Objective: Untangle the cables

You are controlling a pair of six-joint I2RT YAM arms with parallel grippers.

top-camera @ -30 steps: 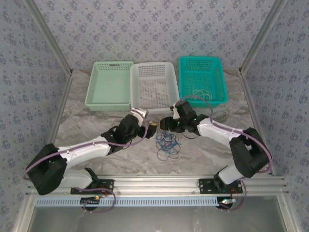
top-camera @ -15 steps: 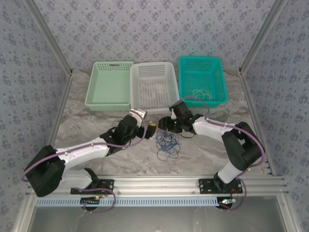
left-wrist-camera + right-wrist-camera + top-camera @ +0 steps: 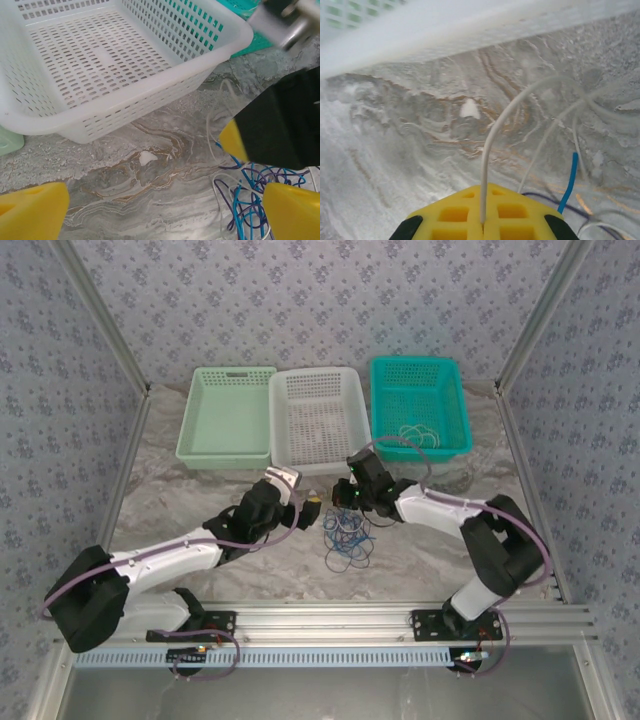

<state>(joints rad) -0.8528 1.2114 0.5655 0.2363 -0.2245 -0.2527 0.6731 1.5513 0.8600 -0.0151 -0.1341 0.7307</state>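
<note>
One whitish cable was pinched in the closed right end effector by the tangled cables; the left end effector stood wide open, empty.

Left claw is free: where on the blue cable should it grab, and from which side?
Probably a loop of the blue cable at the tangle's left edge, approached from the left: the left claw stands open there, and the right claw is shut on the whitish cable at the far side.
</note>
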